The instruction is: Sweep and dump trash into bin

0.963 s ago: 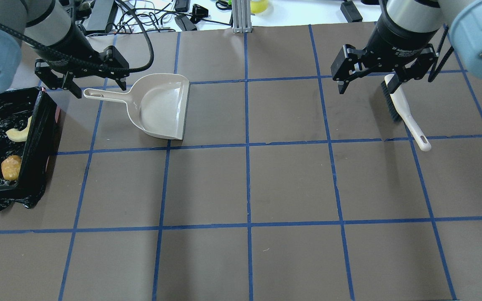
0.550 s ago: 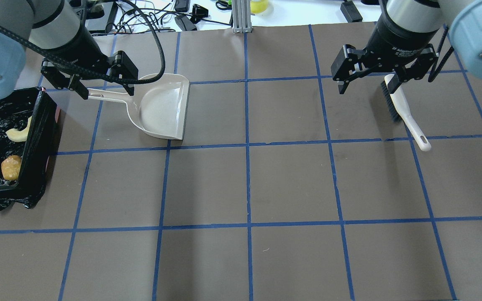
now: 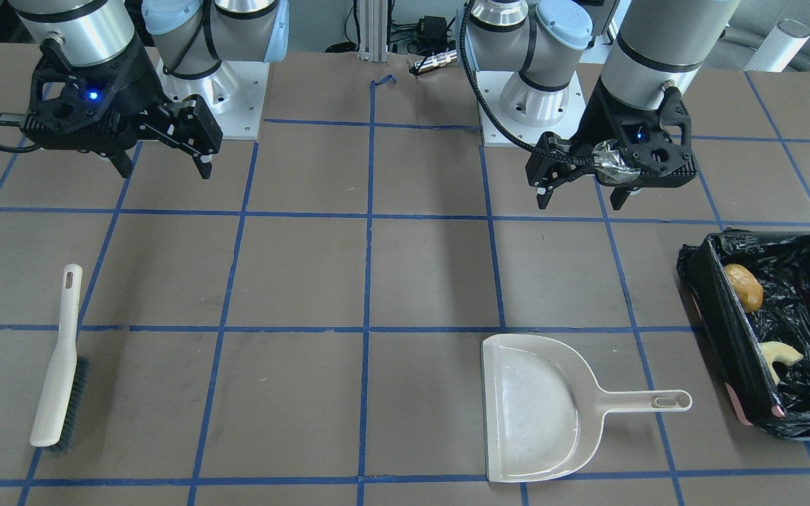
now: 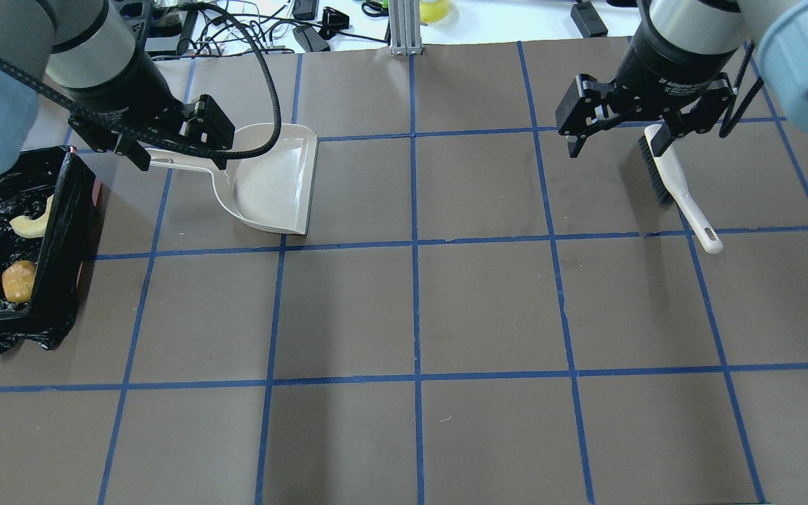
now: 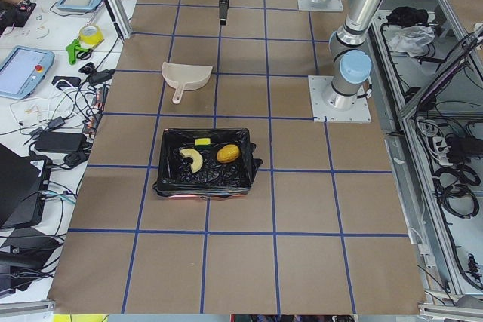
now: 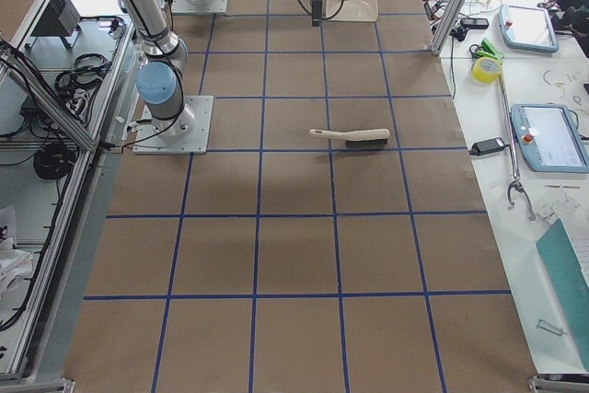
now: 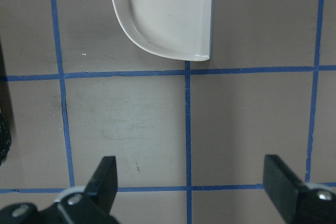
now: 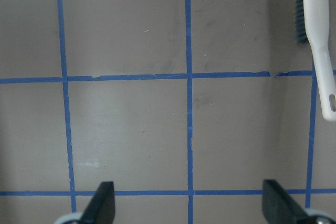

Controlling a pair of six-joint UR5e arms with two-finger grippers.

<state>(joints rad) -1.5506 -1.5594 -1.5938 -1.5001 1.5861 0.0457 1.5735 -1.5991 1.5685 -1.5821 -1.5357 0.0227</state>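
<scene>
Three trash pieces lie in the bin [image 5: 164, 173] in the left-end view: potato lump [image 5: 228, 154], crescent slice [image 5: 192, 159], sponge block [image 5: 201, 142]; overhead shows only lump and crescent; left gripper [image 3: 579, 202] near dustpan [image 4: 274, 179], right gripper [image 3: 166, 172] near brush [image 4: 677, 189]; both jaws spread, empty.

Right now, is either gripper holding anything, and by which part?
Nothing is held. The left gripper and the right gripper hang open and empty; the dustpan and the brush lie ungripped.

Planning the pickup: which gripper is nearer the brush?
Right. The right gripper hangs open toward the robot from the brush; the left gripper is far across, by the dustpan.
</scene>
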